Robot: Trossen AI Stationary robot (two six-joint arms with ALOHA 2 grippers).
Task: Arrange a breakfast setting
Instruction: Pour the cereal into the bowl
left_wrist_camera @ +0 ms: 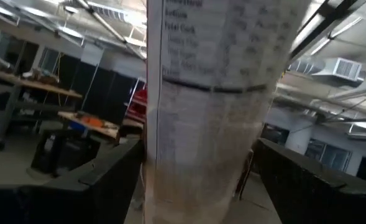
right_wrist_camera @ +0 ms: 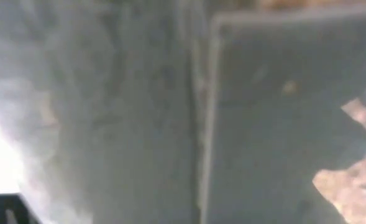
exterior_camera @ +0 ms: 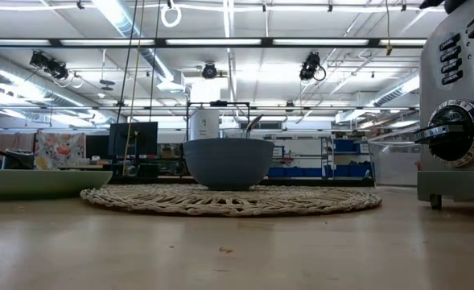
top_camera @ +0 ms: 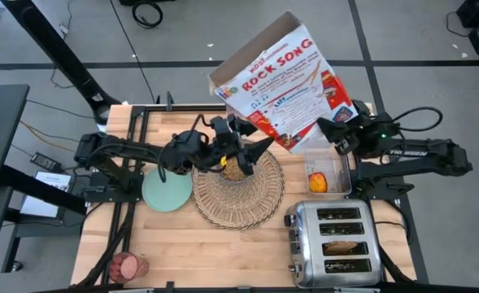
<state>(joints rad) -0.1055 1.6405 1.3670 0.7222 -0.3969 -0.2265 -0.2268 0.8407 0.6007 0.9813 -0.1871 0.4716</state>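
A white and red cereal box (top_camera: 284, 85) is up in the air over the table's far middle, tilted, with its open top (top_camera: 251, 61) toward the far edge. My left gripper (top_camera: 251, 145) is shut on its lower part. My right gripper (top_camera: 330, 130) is at the box's right edge, one finger showing on the box's printed front. Below, the small blue bowl (exterior_camera: 228, 163) stands on the round wicker placemat (top_camera: 239, 199) with brown cereal in it (top_camera: 236, 172). A handle (exterior_camera: 253, 123) sticks up from the bowl. The mint-green plate (top_camera: 167, 191) lies left of the mat. My left gripper pinches the cereal box between its two fingers (left_wrist_camera: 108, 180), one on each broad face. The narrow printed side panel (left_wrist_camera: 210, 143) faces the wrist. The hold is near the box's lower end, coming from the table's left. The box is lifted clear and tilted, open top uppermost.
A chrome toaster (top_camera: 335, 240) with toast in a slot (top_camera: 343, 244) stands at the near right. A clear tray (top_camera: 339, 172) behind it holds the red-yellow apple (top_camera: 318, 182). The glass of pink drink (top_camera: 126, 264) is at the near left corner.
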